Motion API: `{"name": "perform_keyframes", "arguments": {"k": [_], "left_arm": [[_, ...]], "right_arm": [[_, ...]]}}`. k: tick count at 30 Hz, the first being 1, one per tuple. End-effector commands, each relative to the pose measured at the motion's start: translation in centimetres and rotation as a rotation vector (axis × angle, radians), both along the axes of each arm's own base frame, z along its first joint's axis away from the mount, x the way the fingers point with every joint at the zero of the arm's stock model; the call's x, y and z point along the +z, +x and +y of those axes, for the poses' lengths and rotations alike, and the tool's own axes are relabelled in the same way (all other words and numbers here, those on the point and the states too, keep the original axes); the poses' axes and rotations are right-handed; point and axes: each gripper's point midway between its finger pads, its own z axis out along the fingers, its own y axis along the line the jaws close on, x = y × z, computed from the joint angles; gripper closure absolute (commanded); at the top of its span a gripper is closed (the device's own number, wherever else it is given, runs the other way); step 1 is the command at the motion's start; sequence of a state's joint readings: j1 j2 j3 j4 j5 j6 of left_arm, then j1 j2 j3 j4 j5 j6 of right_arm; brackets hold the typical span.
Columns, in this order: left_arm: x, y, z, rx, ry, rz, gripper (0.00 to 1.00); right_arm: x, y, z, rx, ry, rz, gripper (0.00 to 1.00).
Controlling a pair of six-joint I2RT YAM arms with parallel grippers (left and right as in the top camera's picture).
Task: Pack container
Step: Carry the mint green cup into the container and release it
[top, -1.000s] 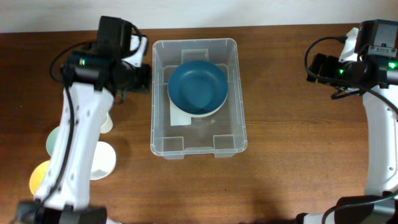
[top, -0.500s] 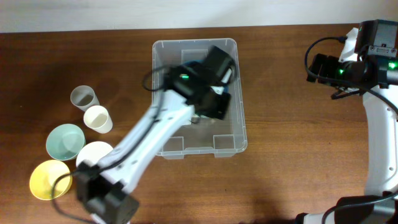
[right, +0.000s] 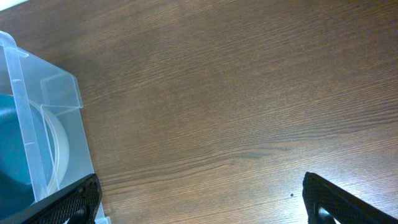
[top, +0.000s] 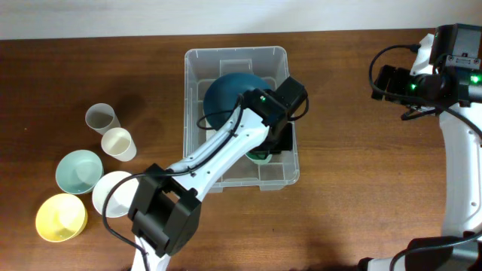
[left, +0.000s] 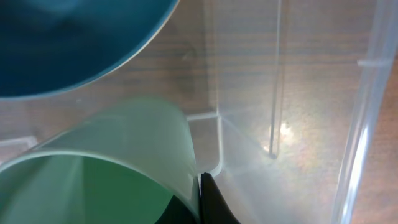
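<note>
The clear plastic container (top: 235,53) stands at the table's middle with a dark blue bowl (top: 230,98) in its far half. My left gripper (top: 277,139) reaches into the container's near right part and is shut on the rim of a green cup (top: 260,157). In the left wrist view the green cup (left: 106,168) fills the lower left, one black finger (left: 208,199) presses its rim, and the blue bowl (left: 68,43) lies beyond it. My right gripper (right: 199,199) is open and empty over bare wood, right of the container (right: 59,99).
Left of the container stand a grey cup (top: 100,117) and a cream cup (top: 119,143). Nearer the front are a pale green bowl (top: 79,170), a white bowl (top: 113,192) and a yellow bowl (top: 60,217). The right arm (top: 452,98) stands at the far right.
My left arm has swung from the container's left side into it and on to its near right part, with the green cup. The right arm has not moved.
</note>
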State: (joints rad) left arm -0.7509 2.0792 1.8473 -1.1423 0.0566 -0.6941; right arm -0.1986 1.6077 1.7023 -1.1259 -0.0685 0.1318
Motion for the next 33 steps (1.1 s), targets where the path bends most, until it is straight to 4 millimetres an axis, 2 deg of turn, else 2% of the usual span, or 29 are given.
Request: {"name": "perform_keyframes", "arguments": {"k": [1,7,8,10,13,14,15,17,19,23,24,25,26,30,33], "left_arm": [[-2.1,-1.1,-1.3,-0.004,0.010,0.047,0.99],[-2.8,-2.2,-2.4,-0.037,0.013,0.066,0.99],[-2.8,-2.3,-2.5,-0.040,0.012,0.065,0.94],[-2.8,-2.3,-2.6,-0.042,0.012,0.065,0.73],[-2.8,-2.4,-2.5,-0.043,0.012,0.065,0.62],[-2.8,-2.4,-2.5,-0.043,0.014,0.067,0.52],[-2.8,-2.3,-2.3,-0.054,0.018,0.066,0.47],[-2.4,-1.7,-1.5,-0.055,0.037,0.049,0.45],[-1.4,-0.6,-0.1,-0.028,0.072,0.014,0.45],[2.8,2.4,3.6,0.056,0.133,-0.098,0.44],[4.1,3.2,4.7,0.078,0.143,-0.130,0.44],[6.8,4.4,7.1,0.127,0.163,-0.188,0.44],[8.3,5.0,8.8,0.162,0.176,-0.219,0.44],[12.5,5.7,14.2,0.283,0.171,-0.279,0.44],[14.5,5.6,17.3,0.352,0.161,-0.300,0.43]], "right_arm": [[-0.3,0.0,-0.2,-0.014,-0.008,0.009,0.01],[-0.3,0.0,-0.2,-0.014,-0.008,0.009,0.01],[-0.3,0.0,-0.2,-0.014,-0.008,0.010,0.01],[-0.3,-0.1,-0.2,-0.014,-0.008,0.010,0.01],[-0.3,-0.1,-0.2,-0.014,-0.008,0.010,0.01],[-0.3,-0.1,-0.2,-0.014,-0.008,0.010,0.01],[-0.3,0.0,-0.2,-0.014,-0.008,0.010,0.01],[-0.3,-0.1,-0.2,-0.014,-0.008,0.011,0.01],[-0.3,-0.1,-0.2,-0.014,-0.007,0.011,0.01],[-0.3,0.0,-0.2,-0.014,-0.008,0.010,0.01],[-0.3,-0.1,-0.2,-0.014,-0.008,0.010,0.01],[-0.3,0.0,-0.2,-0.014,-0.008,0.010,0.01],[-0.3,0.0,-0.2,-0.014,-0.008,0.010,0.01],[-0.3,-0.1,-0.2,-0.014,-0.007,0.011,0.01],[-0.3,-0.1,-0.2,-0.014,-0.007,0.011,0.01]]}}
